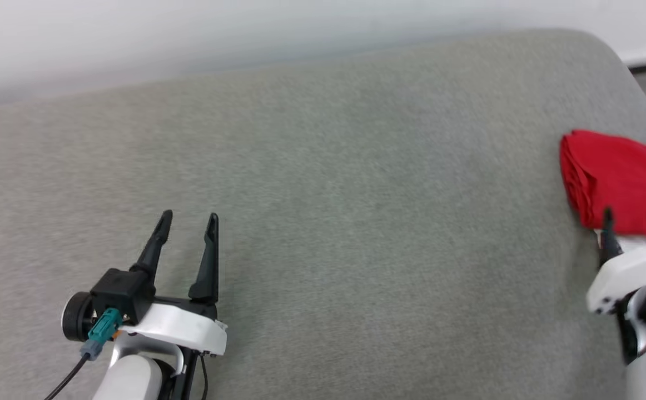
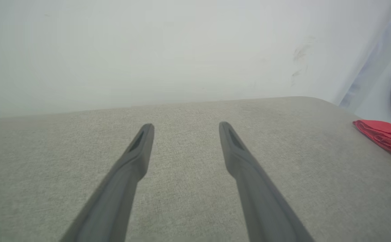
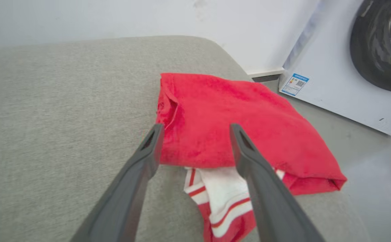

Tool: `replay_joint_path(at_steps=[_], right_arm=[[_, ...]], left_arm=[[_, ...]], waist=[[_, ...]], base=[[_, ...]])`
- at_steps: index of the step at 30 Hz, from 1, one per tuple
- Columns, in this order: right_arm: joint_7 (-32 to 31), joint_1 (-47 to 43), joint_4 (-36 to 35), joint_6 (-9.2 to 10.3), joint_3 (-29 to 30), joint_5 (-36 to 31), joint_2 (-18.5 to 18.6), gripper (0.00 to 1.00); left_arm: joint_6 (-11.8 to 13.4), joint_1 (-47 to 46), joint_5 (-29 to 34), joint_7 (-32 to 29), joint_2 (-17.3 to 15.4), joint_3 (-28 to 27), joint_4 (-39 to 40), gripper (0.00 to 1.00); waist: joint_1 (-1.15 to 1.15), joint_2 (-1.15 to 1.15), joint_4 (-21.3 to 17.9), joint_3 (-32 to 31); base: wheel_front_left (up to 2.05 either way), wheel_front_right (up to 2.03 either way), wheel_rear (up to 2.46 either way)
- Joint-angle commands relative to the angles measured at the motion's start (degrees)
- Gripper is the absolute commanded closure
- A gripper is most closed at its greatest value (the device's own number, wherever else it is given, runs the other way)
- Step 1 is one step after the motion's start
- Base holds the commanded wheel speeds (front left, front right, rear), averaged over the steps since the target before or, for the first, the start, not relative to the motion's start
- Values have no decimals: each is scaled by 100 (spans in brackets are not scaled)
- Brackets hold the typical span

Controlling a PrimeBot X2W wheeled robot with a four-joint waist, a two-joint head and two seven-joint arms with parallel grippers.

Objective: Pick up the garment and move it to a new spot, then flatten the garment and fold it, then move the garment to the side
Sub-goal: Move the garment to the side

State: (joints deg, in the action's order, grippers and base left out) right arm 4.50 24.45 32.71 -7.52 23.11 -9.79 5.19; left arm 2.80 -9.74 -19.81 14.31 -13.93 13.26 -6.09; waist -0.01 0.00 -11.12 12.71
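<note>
Folded garment (image 3: 249, 111) just beyond R claw (image 3: 196, 129)

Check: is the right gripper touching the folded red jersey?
Cannot tell. In the right wrist view the open right gripper overlaps the jersey at its near edge, but neither contact nor a gap shows plainly.

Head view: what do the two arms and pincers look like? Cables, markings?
Left pincer: two long dark tapering fingers on a black block, white wrist shell, pale forearm, a black round cap on its side, a teal connector with a black cable. Right pincer: same dark fingers, white shell, partly cut off by the frame edge. No markings legible.
</note>
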Motion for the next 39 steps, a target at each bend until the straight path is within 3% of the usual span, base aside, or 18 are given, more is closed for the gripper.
replay_joint_path(at_steps=[1,8,16,29,39], right_arm=[[20,-118,-81,7,-91,93,-51,0],[55,-865,-929,7,-1118,769,-183,0],[30,-1507,-1988,7,-1762,1208,-219,0],[-145,-2792,-3392,7,-2070,1485,-234,0],[-260,-3158,-3670,6,-2064,1609,-235,0]], left_arm=[[26,46,-10,22,4,-7,-29,0],[83,210,-39,61,92,-79,-193,0],[221,489,68,92,27,-293,-255,0],[153,1073,178,93,9,-371,-273,0],[96,1141,184,93,30,-289,-367,0]], waist=[[1,0,259,-246],[1,0,799,-583],[1,0,1261,-950],[1,0,1301,-1493],[1,0,1254,-1616]], base=[[0,0,0],[0,0,0],[0,0,0],[0,0,0],[0,0,0]])
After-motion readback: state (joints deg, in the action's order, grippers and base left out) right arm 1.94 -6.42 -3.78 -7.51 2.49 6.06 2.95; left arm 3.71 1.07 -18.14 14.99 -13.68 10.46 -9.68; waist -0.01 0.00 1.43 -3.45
